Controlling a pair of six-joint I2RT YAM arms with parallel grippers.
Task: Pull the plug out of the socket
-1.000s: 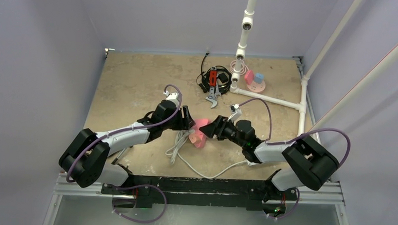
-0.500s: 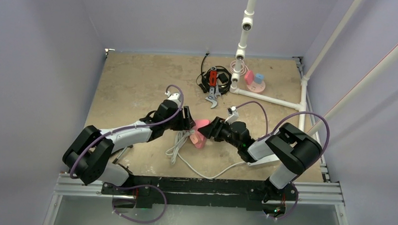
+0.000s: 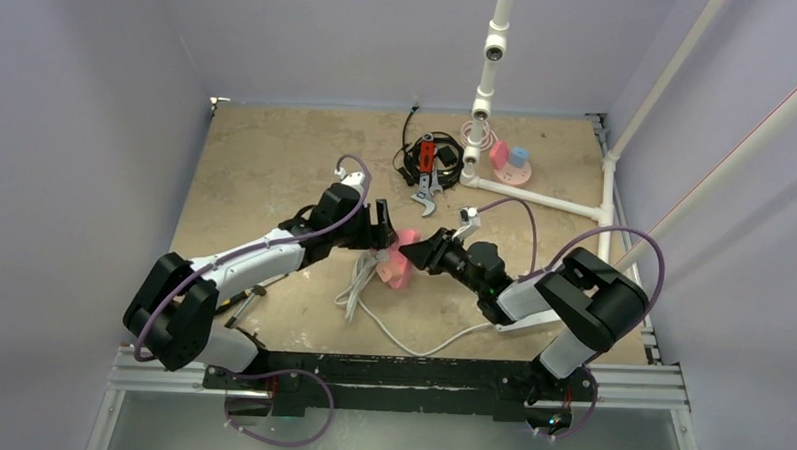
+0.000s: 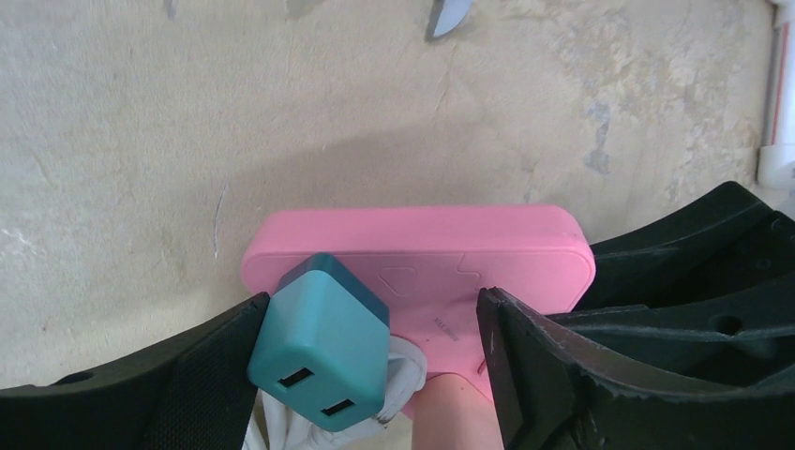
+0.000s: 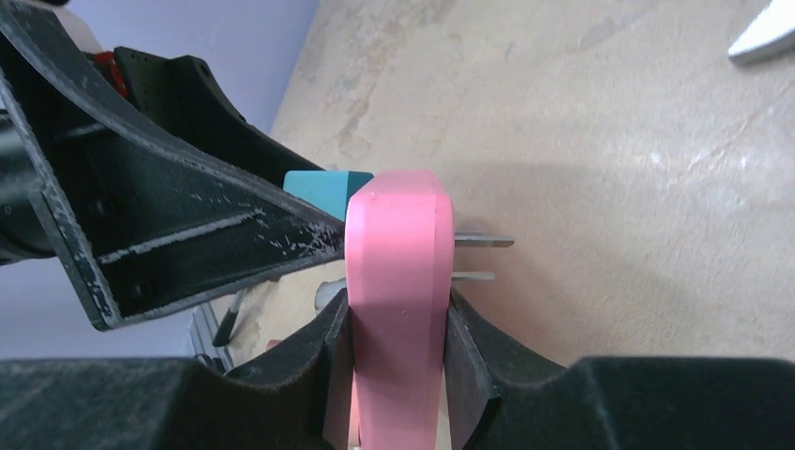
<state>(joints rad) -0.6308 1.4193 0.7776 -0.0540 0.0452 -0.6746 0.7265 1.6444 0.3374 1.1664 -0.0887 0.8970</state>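
Between both arms a pink block adapter (image 3: 397, 263) is held on edge, two metal prongs on its far face. My right gripper (image 5: 398, 305) is shut on its flat sides. A teal cube charger (image 4: 319, 342) sits on its near face. My left gripper (image 4: 373, 309) is open around that cube: the left finger touches the cube's side, the right finger stands apart. Far back right, the socket (image 3: 519, 173), a flat pink disc, carries the light-blue plug (image 3: 518, 155) and a pink block (image 3: 499, 153); neither gripper is near them.
A bundled white cable (image 3: 357, 289) lies under the held block and trails to the near edge. Black cables with a red tool (image 3: 427, 154) and a metal piece (image 3: 425, 198) lie at the back. A white pipe frame (image 3: 536, 197) runs along the right.
My right gripper has closed onto the pink block. My left gripper has opened wider and shifted slightly toward the back, and the block sits a little farther back than before.
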